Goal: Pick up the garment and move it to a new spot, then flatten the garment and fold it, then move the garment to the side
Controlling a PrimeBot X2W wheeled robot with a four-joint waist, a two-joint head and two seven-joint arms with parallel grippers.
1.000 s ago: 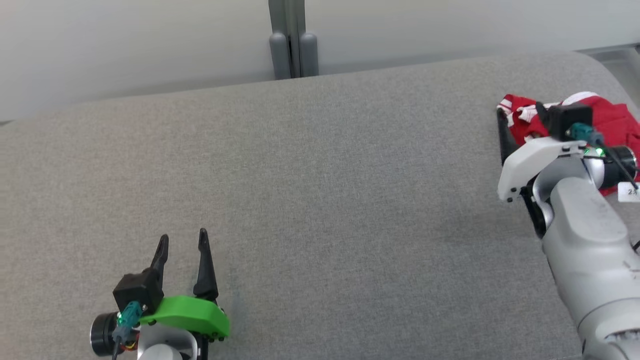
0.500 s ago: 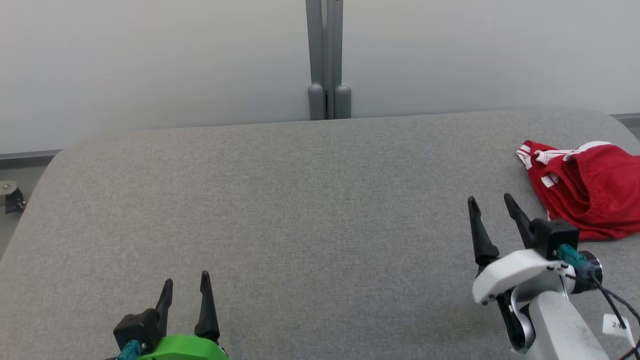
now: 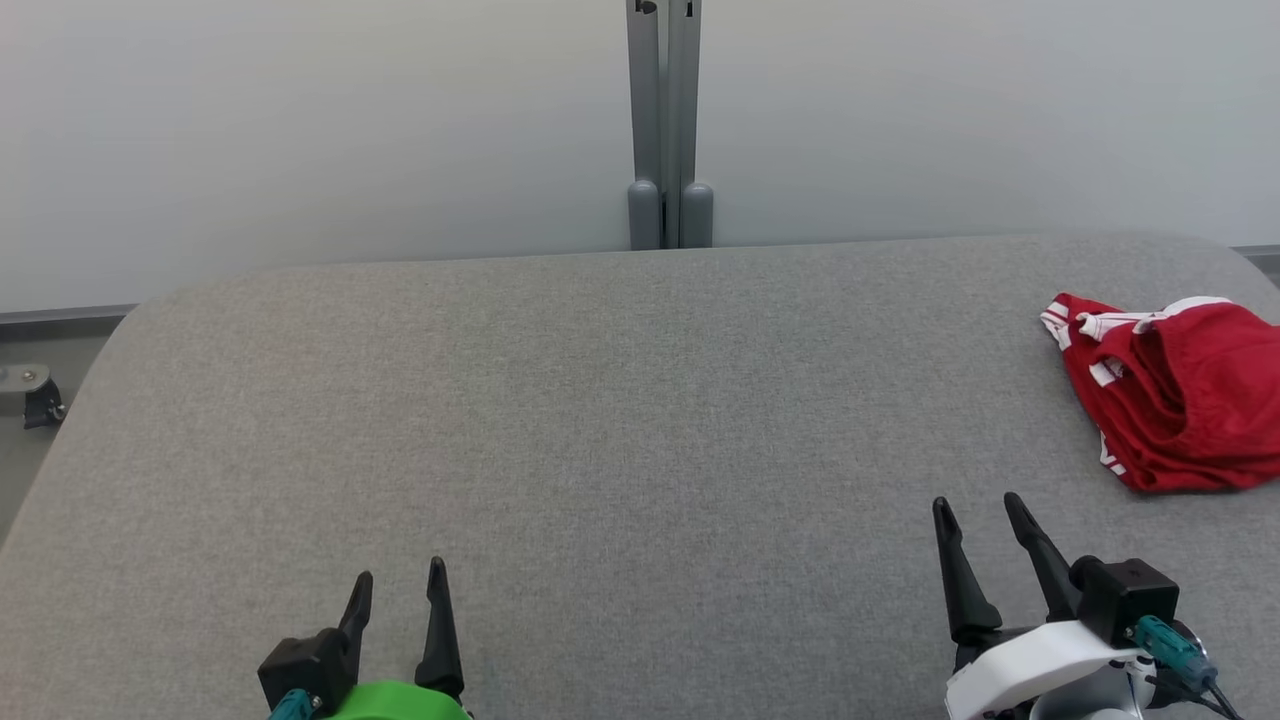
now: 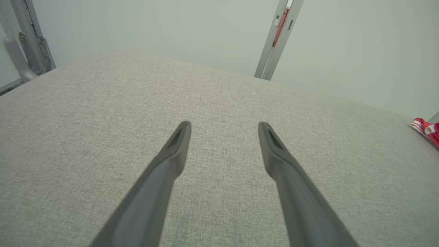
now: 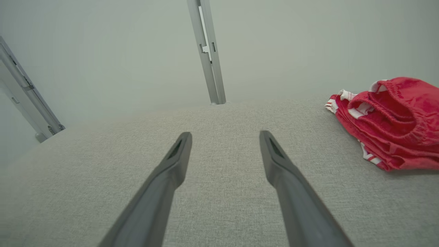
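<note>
Both claws stand open and empty, the left claw [image 3: 400,570] idle and the right claw [image 3: 976,502] drawn back from the red white-trimmed fabric garment [image 3: 1180,400], now lying folded near the right edge of the grey cloth-covered table [image 3: 600,400], so the task looks finished.

Bright, even light; soft shadows; sharp.

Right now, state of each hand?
Left hand: open, empty.
Right hand: open, empty; red garment lies apart from it.

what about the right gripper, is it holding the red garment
No, the right gripper is open and empty, with the garment lying apart from it.
</note>
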